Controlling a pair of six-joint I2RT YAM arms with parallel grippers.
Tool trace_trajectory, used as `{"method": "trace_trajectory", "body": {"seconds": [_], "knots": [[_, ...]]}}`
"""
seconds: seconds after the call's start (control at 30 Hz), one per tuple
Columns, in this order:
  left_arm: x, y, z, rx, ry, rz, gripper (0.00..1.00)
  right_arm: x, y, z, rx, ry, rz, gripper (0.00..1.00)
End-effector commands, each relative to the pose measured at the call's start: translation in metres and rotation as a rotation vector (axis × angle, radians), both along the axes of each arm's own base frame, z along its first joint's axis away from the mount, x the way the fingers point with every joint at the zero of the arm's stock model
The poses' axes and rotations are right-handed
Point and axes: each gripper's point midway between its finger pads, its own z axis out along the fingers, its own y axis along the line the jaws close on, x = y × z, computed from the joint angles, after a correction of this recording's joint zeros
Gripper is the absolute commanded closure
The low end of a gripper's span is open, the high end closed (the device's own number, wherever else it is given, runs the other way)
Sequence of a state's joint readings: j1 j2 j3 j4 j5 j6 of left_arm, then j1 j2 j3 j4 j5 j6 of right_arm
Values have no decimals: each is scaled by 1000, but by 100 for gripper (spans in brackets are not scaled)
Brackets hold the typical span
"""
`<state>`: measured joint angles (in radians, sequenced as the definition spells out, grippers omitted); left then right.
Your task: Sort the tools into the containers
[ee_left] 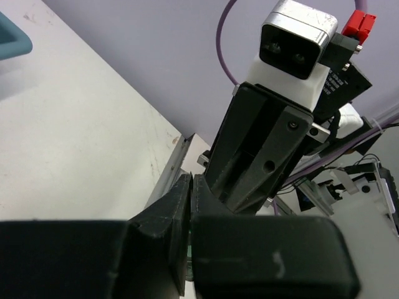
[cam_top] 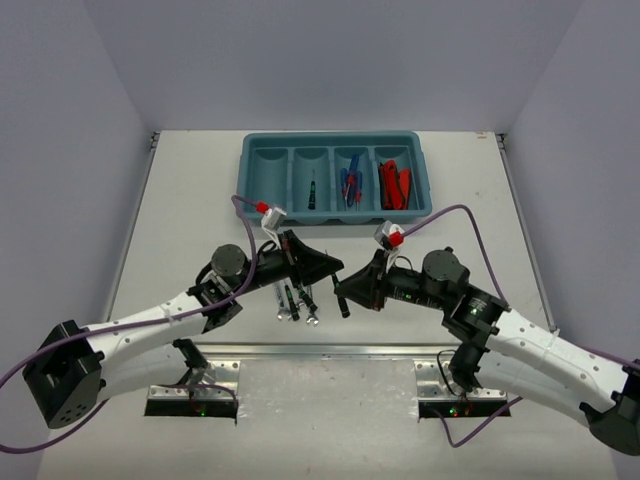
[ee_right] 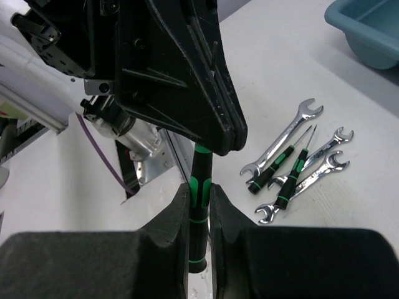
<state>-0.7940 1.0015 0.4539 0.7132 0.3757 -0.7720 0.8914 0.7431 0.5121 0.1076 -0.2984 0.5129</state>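
Observation:
My right gripper is shut on the handle of a green-black driver and holds it level above the table. My left gripper meets it from the left. Its fingers are closed over the driver's back end, and a sliver of green shows between its jaws. In the top view the driver's black end shows below the right gripper. The teal tray at the back holds a green-black driver, blue screwdrivers and red tools.
Silver wrenches and two green-black drivers lie in a loose bunch on the table, under the left arm in the top view. The tray's corner shows at the upper right. The right arm's wrist camera faces the left wrist.

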Motion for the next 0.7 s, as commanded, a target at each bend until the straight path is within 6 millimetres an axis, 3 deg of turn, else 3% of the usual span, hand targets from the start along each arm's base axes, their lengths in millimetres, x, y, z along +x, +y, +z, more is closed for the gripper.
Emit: {"method": "trace_trajectory", "body": {"seconds": [0.0, 0.03, 0.1, 0.17, 0.27, 0.3, 0.4, 0.47, 0.5, 0.53, 0.57, 0.63, 0.67], "knots": [[13, -4, 36, 0, -79, 54, 100, 9, 2, 19, 51, -48, -33, 87], [21, -2, 35, 30, -68, 93, 100, 14, -2, 16, 35, -38, -76, 73], [40, 6, 29, 105, -33, 203, 100, 31, -20, 0, -29, 7, -228, 23], [67, 16, 16, 227, 21, 342, 100, 53, -46, -8, -72, 23, -423, 10], [107, 39, -2, 402, 93, 518, 100, 65, -101, -39, -221, 99, -697, 8], [121, 47, 3, 434, 101, 568, 100, 67, -117, -43, -230, 130, -788, 7], [166, 84, -8, 564, 150, 738, 100, 67, -164, -51, -254, 154, -1003, 3], [200, 107, -8, 630, 177, 856, 100, 62, -171, -52, -234, 154, -1011, 2], [218, 113, -24, 710, 187, 890, 100, 59, -172, -55, -228, 158, -1001, 2], [236, 114, -6, 711, 161, 931, 100, 57, -172, -53, -197, 162, -994, 2], [255, 118, -20, 771, 181, 959, 100, 54, -170, -55, -183, 168, -978, 2], [288, 110, -14, 787, 164, 969, 100, 51, -167, -60, -183, 181, -947, 2], [302, 107, -29, 829, 173, 963, 100, 49, -163, -63, -190, 188, -925, 2]]}}
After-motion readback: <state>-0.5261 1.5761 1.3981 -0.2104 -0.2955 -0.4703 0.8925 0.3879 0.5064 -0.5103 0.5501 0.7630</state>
